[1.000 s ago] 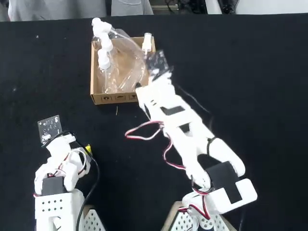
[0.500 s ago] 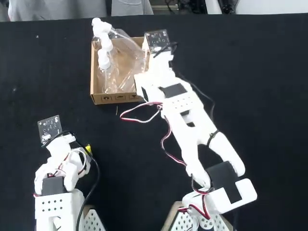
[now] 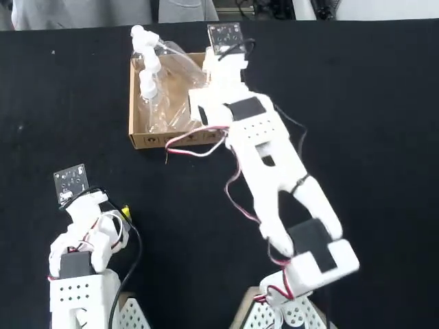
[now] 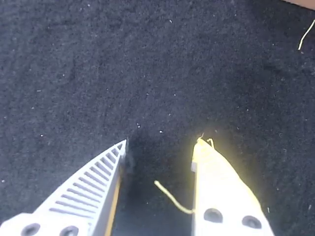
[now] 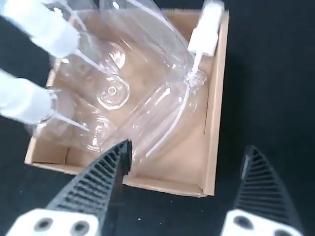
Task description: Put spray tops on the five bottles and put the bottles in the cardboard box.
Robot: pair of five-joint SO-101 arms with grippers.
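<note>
At 7 o'clock on the black counter [image 3: 357, 82]: the left tool [image 4: 161, 143], open, nothing in it. At 11 o'clock: the cardboard box [image 3: 134, 103], with clear bottles [image 5: 157, 113] lying in it, white spray tops [image 5: 206, 27] on. Over the box's 3 o'clock side: the right tool [image 5: 188, 147], wide open, holding nothing. Probably light, thin, squashy and slippery plastic. Best to grab gently by the neck, just under the top.

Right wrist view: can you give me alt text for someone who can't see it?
The right arm's open tool hangs above a cardboard box holding several clear bottles fitted with white spray tops, lying jumbled against one another. The box sits on a black table.
</note>
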